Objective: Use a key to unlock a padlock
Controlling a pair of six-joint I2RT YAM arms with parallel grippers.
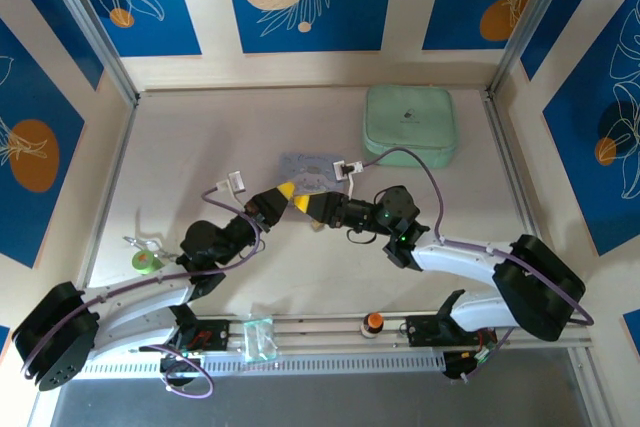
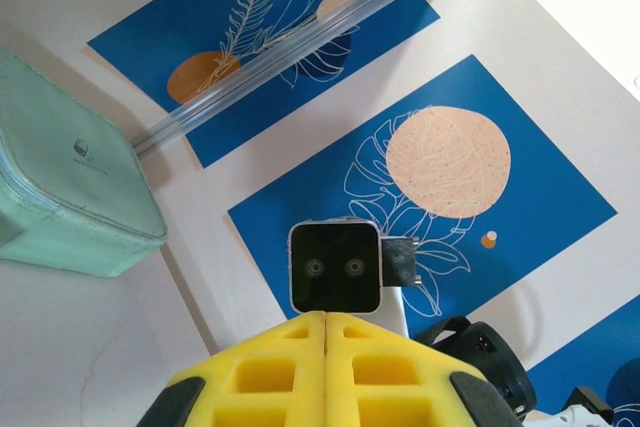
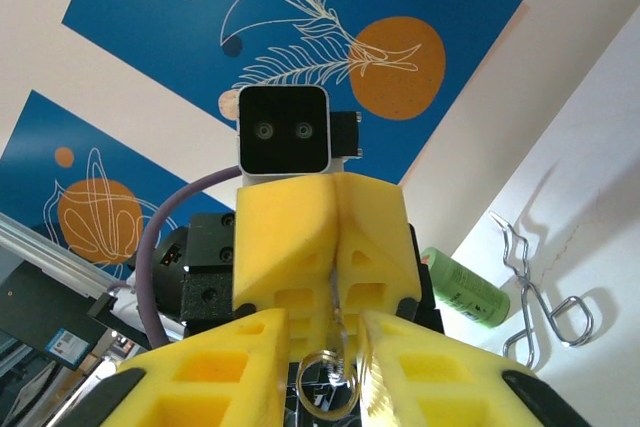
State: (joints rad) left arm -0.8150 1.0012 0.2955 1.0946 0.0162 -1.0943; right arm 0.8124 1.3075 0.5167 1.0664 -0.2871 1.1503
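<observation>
Top view: both arms reached in to mid table (image 1: 200,147), tips nose to nose. L gripper (image 1: 286,190) came in from 8 o'clock, R gripper (image 1: 302,205) from 4 o'clock, yellow fingers touching or nearly so. L gripper clenched: in L wrist view its pads met on a tight seam, no gap. R wrist view: small silvery ring on a thin stem, read as the key (image 3: 328,387), sat in the gap between R fingers (image 3: 200,372), and the stem ran up twd the seam of the L fingers (image 3: 320,237) at 12 o'clock of it. Couldn't tell if the L pads pinched the stem. R jaws stood part-way apart round the ring, which nearly filled the gap; couldn't tell if they gripped it. Padlock body not made out among the yellow fingers. Blue-grey patterned tin (image 1: 310,168) lay flat just at 12 o'clock of the tips. Mint-green case (image 1: 408,124) at 1 o'clock, well apart. Green bottle (image 1: 145,263) and silver tongs (image 1: 135,243) at 8 o'clock, near L table edge. Orange-topped knob (image 1: 373,322) at 6 o'clock on the near rail, w/ a clear plastic piece (image 1: 258,337) at 7 o'clock on the same rail.
</observation>
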